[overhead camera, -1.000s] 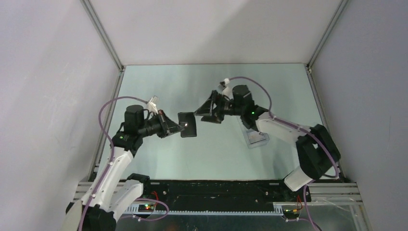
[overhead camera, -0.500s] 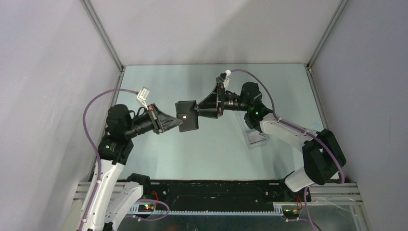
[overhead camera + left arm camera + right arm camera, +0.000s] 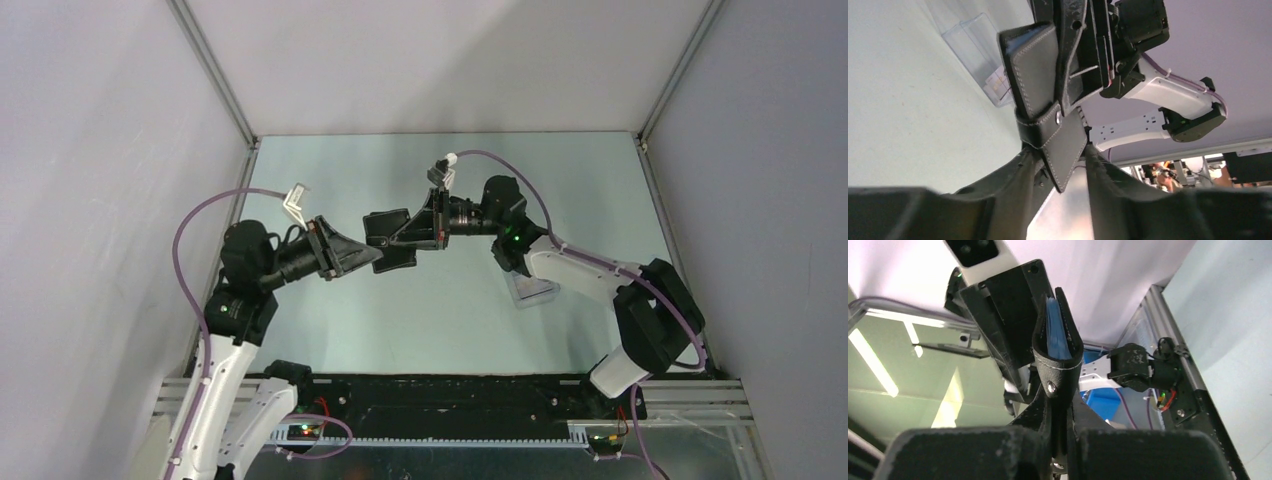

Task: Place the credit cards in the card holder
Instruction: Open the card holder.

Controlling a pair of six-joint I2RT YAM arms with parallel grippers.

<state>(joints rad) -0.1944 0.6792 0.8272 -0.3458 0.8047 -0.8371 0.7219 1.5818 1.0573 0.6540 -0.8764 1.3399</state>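
The card holder [image 3: 390, 240], a black stitched wallet with a snap tab, hangs in the air over the middle of the worktop [image 3: 420, 330]. It is folded nearly shut, with blue inner pockets showing. The pale credit cards [image 3: 997, 86] seem to lie inside the clear box [image 3: 530, 288] to its right.

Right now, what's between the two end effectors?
The card holder, mid-air: right end effector shut on it, left end effector at its tab. Seen in top view.

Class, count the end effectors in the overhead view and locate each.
2. The left end effector is at the card holder's near-left edge; the right end effector grips it from the opposite side. None hidden.
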